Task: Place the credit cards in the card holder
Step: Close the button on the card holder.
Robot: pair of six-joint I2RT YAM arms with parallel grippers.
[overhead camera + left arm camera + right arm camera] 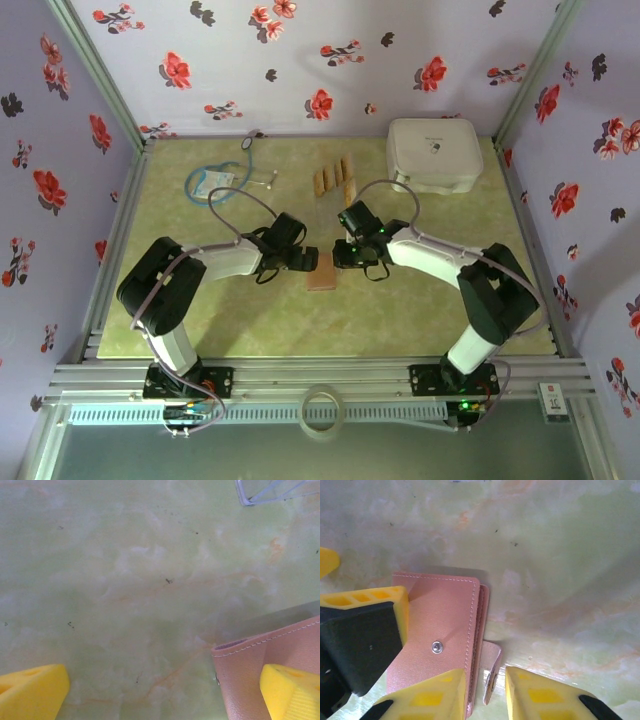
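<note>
One closed card holder (445,615) lies between a wide-released left gripper (303,262) and a right gripper (485,685) slightly parted around its snap tab (492,665); the white case (430,165) bears an illegible mark.

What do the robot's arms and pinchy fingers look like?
The left arm and right arm are white curved shells between chunky black joints, with grey cables looping over them. The left gripper and right gripper have bright yellow, blocky plastic fingers with hollow square pockets.
</note>
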